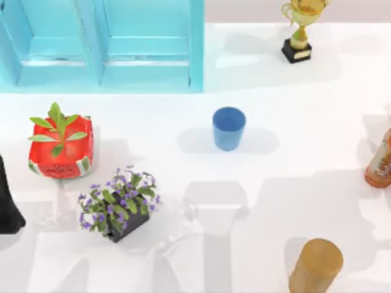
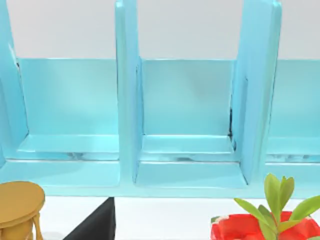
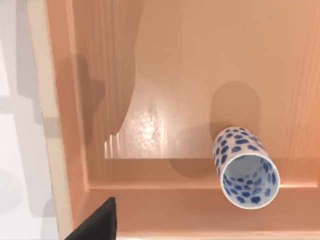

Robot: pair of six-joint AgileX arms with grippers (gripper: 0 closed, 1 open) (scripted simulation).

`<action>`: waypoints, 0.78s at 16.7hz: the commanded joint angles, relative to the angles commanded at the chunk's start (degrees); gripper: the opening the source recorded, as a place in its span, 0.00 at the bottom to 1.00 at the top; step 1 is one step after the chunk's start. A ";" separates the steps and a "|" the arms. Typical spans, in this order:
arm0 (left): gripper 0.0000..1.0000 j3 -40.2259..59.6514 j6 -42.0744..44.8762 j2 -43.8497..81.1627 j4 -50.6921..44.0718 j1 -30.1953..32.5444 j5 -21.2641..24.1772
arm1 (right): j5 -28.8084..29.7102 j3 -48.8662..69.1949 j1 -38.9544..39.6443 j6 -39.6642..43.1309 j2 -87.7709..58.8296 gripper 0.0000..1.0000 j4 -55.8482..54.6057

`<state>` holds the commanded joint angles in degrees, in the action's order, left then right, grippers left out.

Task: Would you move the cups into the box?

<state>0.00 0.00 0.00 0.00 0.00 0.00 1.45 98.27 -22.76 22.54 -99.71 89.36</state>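
Observation:
A plain blue cup (image 1: 229, 128) stands upright in the middle of the table, with no gripper near it. The turquoise box (image 1: 197, 55) with inner dividers fills the back left; the left wrist view looks into its compartments past a divider (image 2: 127, 100). A white cup with a dark-blue pattern (image 3: 246, 173) stands in the right wrist view on a peach-coloured wooden surface with a raised rim. A dark part of my left gripper (image 2: 95, 225) juts in at that view's edge, and a like part of my right gripper (image 3: 95, 222) does the same. A black piece of my left arm (image 1: 9, 201) sits at the table's left edge.
A red watermelon-patterned planter (image 1: 61, 146) and a dark pot of purple flowers (image 1: 119, 204) stand at the front left. A gold trophy (image 1: 300, 27) is at the back right, an orange bottle (image 1: 380, 162) at the right edge, and a tall tan cylinder (image 1: 316, 265) at the front right.

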 joint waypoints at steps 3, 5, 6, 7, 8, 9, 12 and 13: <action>1.00 0.00 0.00 0.00 0.00 0.00 0.00 | 1.18 12.74 12.35 -12.44 -10.87 1.00 0.44; 1.00 0.00 0.00 0.00 0.00 0.00 0.00 | 1.98 21.91 21.94 -22.18 -18.46 1.00 0.49; 1.00 0.00 0.00 0.00 0.00 0.00 0.00 | 2.34 26.44 26.87 -27.24 -22.15 1.00 0.44; 1.00 0.00 0.00 0.00 0.00 0.00 0.00 | 2.70 30.81 31.78 -32.27 -25.71 1.00 0.35; 1.00 0.00 0.00 0.00 0.00 0.00 0.00 | 3.09 35.01 36.59 -37.19 -29.13 1.00 0.22; 1.00 0.00 0.00 0.00 0.00 0.00 0.00 | 3.50 38.99 41.19 -41.86 -32.41 1.00 0.06; 1.00 0.00 0.00 0.00 0.00 0.00 0.00 | 4.78 48.93 52.56 -53.31 -41.04 1.00 -0.61; 1.00 0.00 0.00 0.00 0.00 0.00 0.00 | 5.21 51.39 55.27 -55.99 -43.40 1.00 -0.91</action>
<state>0.00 0.00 0.00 0.00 0.00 0.00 6.66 149.66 32.52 -33.46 -143.10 88.45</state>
